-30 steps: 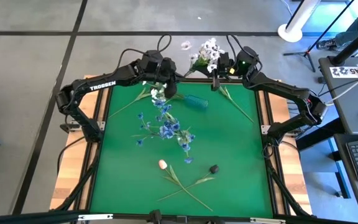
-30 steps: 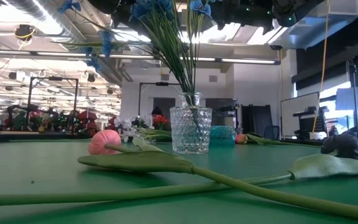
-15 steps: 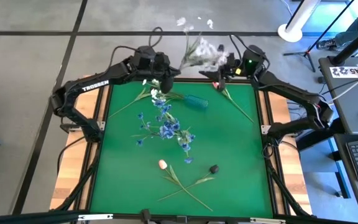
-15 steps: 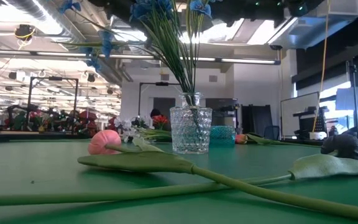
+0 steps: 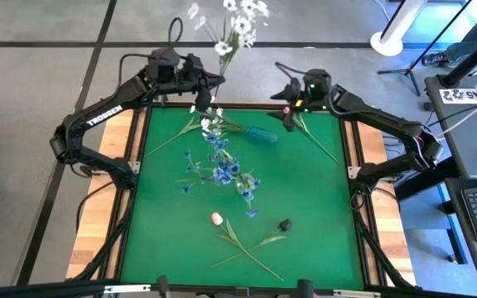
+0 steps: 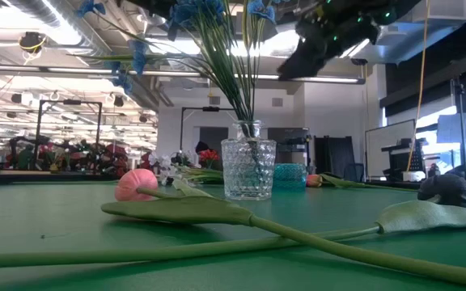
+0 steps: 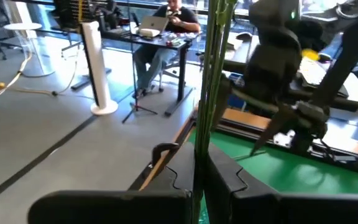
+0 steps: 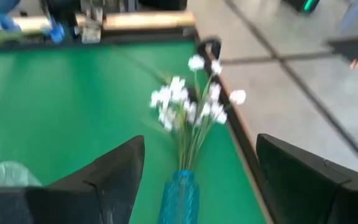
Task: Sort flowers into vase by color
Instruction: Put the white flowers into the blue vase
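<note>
My left gripper (image 5: 206, 83) is shut on a spray of white flowers (image 5: 232, 18), raised above the table's far edge. The blossoms reach out beyond the table. My right gripper (image 5: 286, 114) hangs open above the far edge, with nothing between its fingers (image 8: 197, 165). Below it a teal vase (image 8: 179, 198) rests on the cloth, and a second white spray (image 8: 188, 106) leads into its mouth. A clear glass vase (image 6: 247, 168) holds blue flowers (image 5: 222, 170). A pink tulip (image 5: 216, 218) and a dark bud (image 5: 285, 224) lie near the front, their stems crossed. My left gripper pinches the white spray's bundle of thin green stems (image 7: 202, 146) between its two fingers, well below the blossoms. The fingers come nearly level and lie across the stems. The spray is lifted clear of the table, its blossoms (image 5: 232, 18) away from the gripper over the floor.
Another tulip's stem (image 5: 317, 141) lies along the far right of the green cloth (image 5: 305, 190). Black frame rails edge the table. Beyond the far edge stand a white pole base (image 5: 392, 40) and desks with a seated person (image 7: 173, 15).
My right gripper has let go of the white spray, opened and tipped downward by the far edge. My left gripper has carried the spray up and toward the table's far left, swinging the blossoms from beside the right gripper out past the far edge.
</note>
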Controlling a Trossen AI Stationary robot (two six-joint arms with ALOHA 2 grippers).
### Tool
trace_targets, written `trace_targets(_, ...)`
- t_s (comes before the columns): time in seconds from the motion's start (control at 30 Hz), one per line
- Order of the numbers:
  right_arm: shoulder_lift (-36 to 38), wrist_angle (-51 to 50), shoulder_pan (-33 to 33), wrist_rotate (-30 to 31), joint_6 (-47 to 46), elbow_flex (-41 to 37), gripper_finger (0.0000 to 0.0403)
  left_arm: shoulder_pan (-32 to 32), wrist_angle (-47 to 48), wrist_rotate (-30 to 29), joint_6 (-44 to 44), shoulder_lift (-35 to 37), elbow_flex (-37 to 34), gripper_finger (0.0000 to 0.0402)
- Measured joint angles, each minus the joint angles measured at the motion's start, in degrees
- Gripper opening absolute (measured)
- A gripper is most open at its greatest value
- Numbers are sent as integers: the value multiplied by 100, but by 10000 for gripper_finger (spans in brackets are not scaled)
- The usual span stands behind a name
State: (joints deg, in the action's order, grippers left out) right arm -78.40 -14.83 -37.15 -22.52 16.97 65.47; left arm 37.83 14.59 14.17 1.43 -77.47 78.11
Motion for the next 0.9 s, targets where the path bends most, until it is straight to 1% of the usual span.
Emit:
trace_targets(0.13,-488,-237,7,100,-2,2,307,99,-78,51,-190,9,-7,7)
trace_targets(0.23,-878,-379,7,104,-6,0,307,63,-502,346,-207,140,-285,7)
trace_targets(0.33,-1192,-521,7,247,-7,0,307,99,-1224,399,-276,379,-876,7)
trace_targets(0.4,-1352,-626,7,304,-11,0,307,254,-1762,473,-425,561,-1399,7)
trace_targets(0.57,-1696,-703,60,436,-13,8,307,555,-3288,1115,-980,874,-2551,7)
trace_targets(0.63,-1827,-917,92,599,-14,101,307,597,-3667,1207,-1179,885,-2869,7)
trace_targets(0.73,-2091,-1258,245,840,-17,424,307,605,-3934,1238,-1291,895,-3072,7)
trace_targets(0.9,-2609,-2033,510,1237,-5,1142,307,555,-3910,1328,-1344,896,-3115,7)
